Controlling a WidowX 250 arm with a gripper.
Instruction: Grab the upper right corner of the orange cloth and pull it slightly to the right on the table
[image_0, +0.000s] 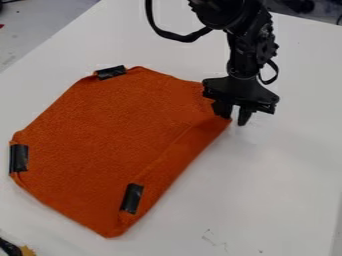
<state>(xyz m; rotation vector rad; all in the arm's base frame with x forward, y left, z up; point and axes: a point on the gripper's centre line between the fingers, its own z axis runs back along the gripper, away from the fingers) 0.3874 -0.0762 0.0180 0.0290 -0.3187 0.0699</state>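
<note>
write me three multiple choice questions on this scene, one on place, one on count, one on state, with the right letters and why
1. Where is the hand?
A) at the picture's lower left
B) at the upper right part of the orange cloth
C) over the middle of the orange cloth

2. How many black strips show on the orange cloth?
A) three
B) one
C) six

3. How does the orange cloth lie?
A) crumpled into a ball
B) rolled into a tube
C) spread out on the white table

1: B, its fingers come down by the cloth's right-hand corner.
2: A, one shows at the top, one at the left, one near the bottom.
3: C, its broad face lies wide over the tabletop.
</note>
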